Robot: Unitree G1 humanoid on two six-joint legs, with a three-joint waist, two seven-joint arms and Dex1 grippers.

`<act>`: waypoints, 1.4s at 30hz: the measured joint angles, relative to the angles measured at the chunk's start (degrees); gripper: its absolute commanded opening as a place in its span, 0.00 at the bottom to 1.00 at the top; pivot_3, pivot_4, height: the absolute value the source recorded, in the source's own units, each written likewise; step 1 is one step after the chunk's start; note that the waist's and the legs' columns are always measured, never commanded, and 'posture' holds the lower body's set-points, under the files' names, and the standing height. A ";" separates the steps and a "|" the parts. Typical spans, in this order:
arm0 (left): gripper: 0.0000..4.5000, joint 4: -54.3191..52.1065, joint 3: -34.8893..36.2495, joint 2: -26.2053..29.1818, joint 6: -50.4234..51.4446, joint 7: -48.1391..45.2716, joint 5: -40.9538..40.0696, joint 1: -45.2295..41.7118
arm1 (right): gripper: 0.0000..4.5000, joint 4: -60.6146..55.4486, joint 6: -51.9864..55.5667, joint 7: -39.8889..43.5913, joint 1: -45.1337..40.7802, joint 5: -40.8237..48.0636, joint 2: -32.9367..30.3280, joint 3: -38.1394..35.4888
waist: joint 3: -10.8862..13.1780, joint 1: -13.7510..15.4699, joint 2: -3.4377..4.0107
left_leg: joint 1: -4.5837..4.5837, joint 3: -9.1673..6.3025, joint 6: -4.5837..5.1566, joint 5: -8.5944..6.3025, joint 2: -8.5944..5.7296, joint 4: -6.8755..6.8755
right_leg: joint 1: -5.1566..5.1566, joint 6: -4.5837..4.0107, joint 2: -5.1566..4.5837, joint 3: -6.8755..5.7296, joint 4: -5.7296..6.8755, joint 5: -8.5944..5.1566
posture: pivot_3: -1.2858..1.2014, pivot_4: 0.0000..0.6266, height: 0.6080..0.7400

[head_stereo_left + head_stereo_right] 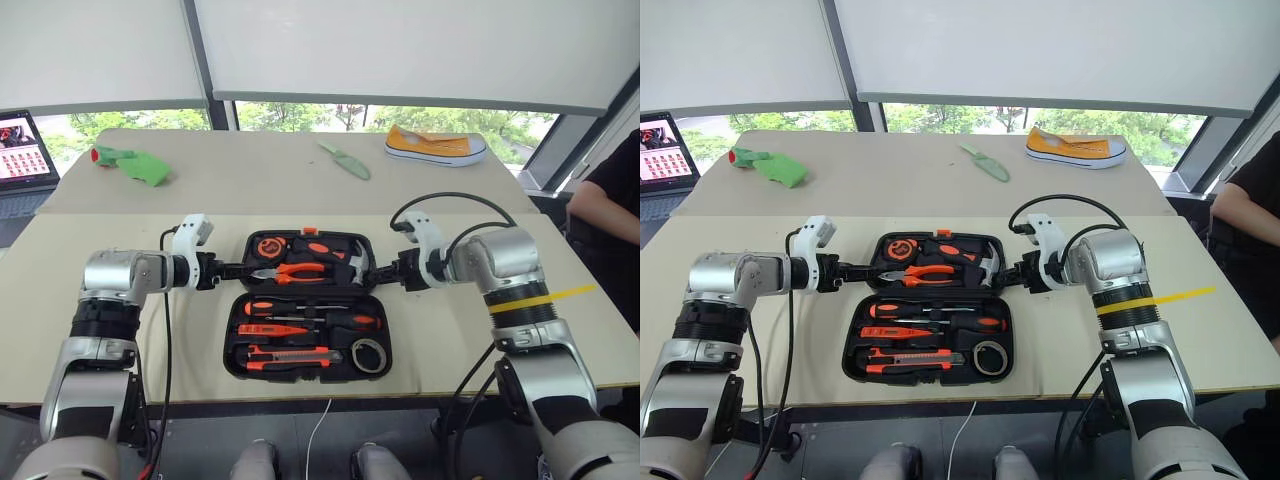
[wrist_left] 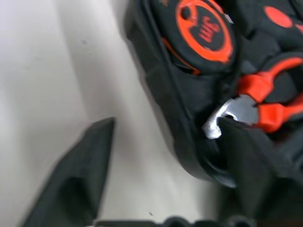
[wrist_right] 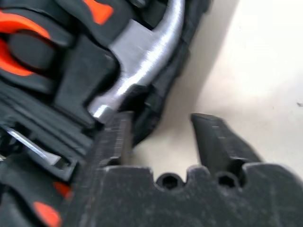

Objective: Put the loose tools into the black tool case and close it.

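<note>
Two beige tables [image 1: 120, 340] butted together under a window wall with white blinds [image 1: 400, 45] drawn most of the way down; green foliage shows in the strip of glass below. Far table: green cloth [image 1: 135, 163] at left, green trowel [image 1: 346, 160] near middle, yellow shoe [image 1: 435, 146] at right. A laptop [image 1: 22, 160] is cut off at the left edge, and a person's arm [image 1: 600, 205] in a black sleeve is cut off at the right. The case [image 1: 300, 375] lies open flat on the near table, hinge running side to side. Far half holds a tape measure [image 1: 270, 246], pliers [image 1: 290, 271] and a hammer [image 1: 357, 262]; near half holds screwdrivers [image 1: 300, 310] in their slots, a knife [image 1: 285, 356] and a roll of tape [image 1: 368, 355] — no tool seen lying loose on the table. Small orange latch [image 1: 309, 231] on the far rim. Left gripper [image 1: 232, 270] at the far half's left edge, fingers [image 2: 75, 179] spread and straddling the rim, one on the table side, one over the pliers' tip. Right gripper [image 1: 388, 272] at the right edge, likewise spread — one finger [image 3: 113, 137] by the hammer head, the other over bare table. Whether either finger actually presses the rim is hard to make out.
</note>
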 measured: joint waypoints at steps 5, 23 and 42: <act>0.13 0.09 -0.02 -0.71 0.04 -1.26 -0.25 -0.24 | 0.00 3.82 -1.22 -1.68 -1.84 0.09 1.45 -1.23 | 0.00 -0.03 0.00 | 0.08 -0.02 -0.01 0.01 0.00 0.01 | 0.11 0.00 0.00 -0.02 0.02 0.00 | 0.52 0.24 1.00; 0.01 -11.00 12.54 -7.33 -40.99 -6.00 -2.70 19.25 | 0.00 -13.40 -64.59 6.70 23.86 -7.50 -2.15 -1.35 | 0.18 0.06 -0.01 | -0.67 -0.11 -0.07 0.21 -0.05 0.00 | -0.66 0.02 0.01 0.05 0.29 0.03 | 0.52 0.24 1.00; 0.63 -13.54 18.47 -4.85 -71.91 -3.68 2.37 45.63 | 0.64 -3.44 -118.80 -12.15 49.66 -30.38 -15.38 -0.95 | 0.13 0.09 -0.10 | 0.75 0.15 -0.11 0.33 -0.03 -0.07 | 0.73 -0.18 -0.19 0.16 -0.07 0.01 | 0.52 0.24 1.00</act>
